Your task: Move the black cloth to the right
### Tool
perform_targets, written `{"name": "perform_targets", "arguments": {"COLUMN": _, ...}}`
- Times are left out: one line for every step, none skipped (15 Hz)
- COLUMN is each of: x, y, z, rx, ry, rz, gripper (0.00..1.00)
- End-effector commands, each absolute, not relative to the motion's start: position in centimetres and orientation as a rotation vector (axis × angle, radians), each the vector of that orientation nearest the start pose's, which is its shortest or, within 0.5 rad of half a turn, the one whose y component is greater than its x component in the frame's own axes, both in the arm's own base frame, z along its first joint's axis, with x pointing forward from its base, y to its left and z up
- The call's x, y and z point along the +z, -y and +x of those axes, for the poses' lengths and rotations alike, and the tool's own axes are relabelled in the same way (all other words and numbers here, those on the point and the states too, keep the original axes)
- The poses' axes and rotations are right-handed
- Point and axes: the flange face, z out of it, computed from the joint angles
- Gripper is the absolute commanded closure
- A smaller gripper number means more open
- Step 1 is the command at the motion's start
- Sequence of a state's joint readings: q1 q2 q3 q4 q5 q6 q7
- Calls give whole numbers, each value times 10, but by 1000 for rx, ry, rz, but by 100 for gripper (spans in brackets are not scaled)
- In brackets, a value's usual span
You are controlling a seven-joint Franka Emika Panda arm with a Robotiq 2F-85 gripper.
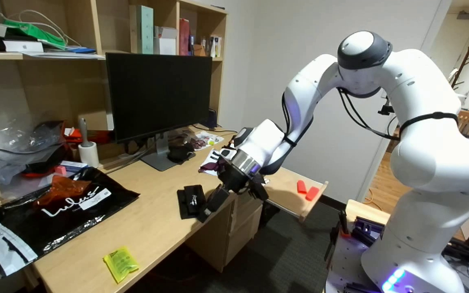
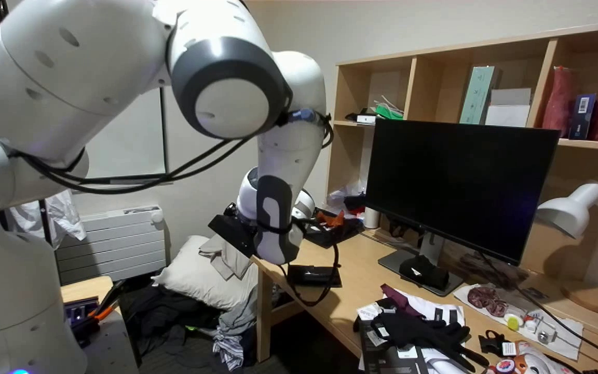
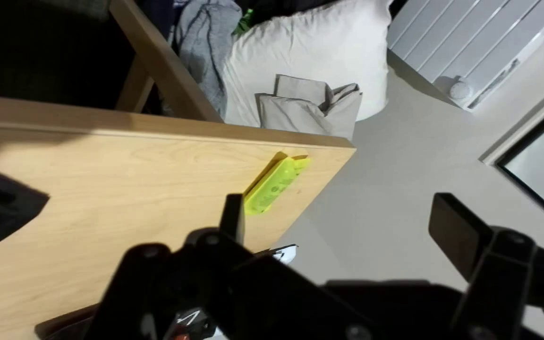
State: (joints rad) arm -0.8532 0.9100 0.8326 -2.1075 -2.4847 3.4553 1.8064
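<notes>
1. The black cloth [image 1: 191, 202] lies on the desk [image 1: 153, 203], lower centre-left in an exterior view, long axis nearly upright in frame.
2. Lower centre in an exterior view, the cloth [image 2: 309, 276] stretches left to right.
3. The gripper [image 3: 343, 224] is released, fingers spread wide.

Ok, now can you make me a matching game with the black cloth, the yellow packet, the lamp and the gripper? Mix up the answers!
Things:
1. black cloth
2. yellow packet
3. lamp
4. gripper

Matches:
A. white, beside the monitor
B. open, holding nothing
C. near a corner of the desk
D. on the desk, in front of the monitor

Right pairs: 1-D, 2-C, 3-A, 4-B.
</notes>
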Motion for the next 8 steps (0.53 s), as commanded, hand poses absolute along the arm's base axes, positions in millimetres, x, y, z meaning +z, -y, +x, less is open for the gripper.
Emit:
{"name": "perform_targets", "arguments": {"x": 207, "y": -80, "z": 452, "rx": -593, "ry": 490, "rz": -2522, "gripper": 0}}
{"name": "perform_targets", "arguments": {"x": 217, "y": -75, "z": 456, "rx": -616, "ry": 475, "rz": -2560, "gripper": 0}}
{"name": "perform_targets", "arguments": {"x": 226, "y": -70, "z": 458, "rx": -635, "ry": 461, "rz": -2598, "gripper": 0}}
{"name": "perform_targets", "arguments": {"x": 233, "y": -65, "z": 459, "rx": -650, "ry": 444, "rz": -2640, "gripper": 0}}
{"name": "perform_targets", "arguments": {"x": 239, "y": -60, "z": 460, "rx": -662, "ry": 428, "rz": -2680, "gripper": 0}}
{"name": "perform_targets", "arguments": {"x": 242, "y": -54, "z": 462, "rx": -673, "ry": 409, "rz": -2722, "gripper": 0}}
{"name": "perform_targets", "arguments": {"x": 244, "y": -48, "z": 461, "rx": -674, "ry": 387, "rz": -2766, "gripper": 0}}
{"name": "perform_targets", "arguments": {"x": 243, "y": -41, "z": 460, "rx": -667, "ry": 364, "rz": -2809, "gripper": 0}}
